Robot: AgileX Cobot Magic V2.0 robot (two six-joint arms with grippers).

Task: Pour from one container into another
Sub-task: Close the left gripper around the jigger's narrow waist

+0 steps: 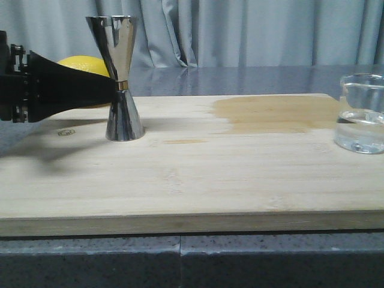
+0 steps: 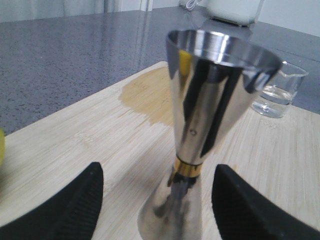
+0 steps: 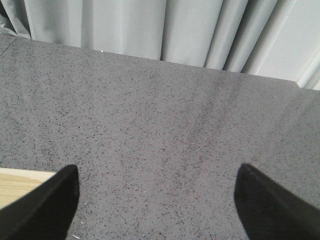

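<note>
Beaker stands upright at the board's right edge, one jigger upright at its left.
One beaker holding clear liquid, one steel jigger with a gold waist band, one lemon behind the jigger, one darker patch on the board between the vessels. Left end effector is spread apart, its fingers either side of the jigger's lower cone, not touching. Right end effector is also spread apart, over bare grey bench, holding nothing.

Soft even light, glare on the jigger, blurred close tool.
</note>
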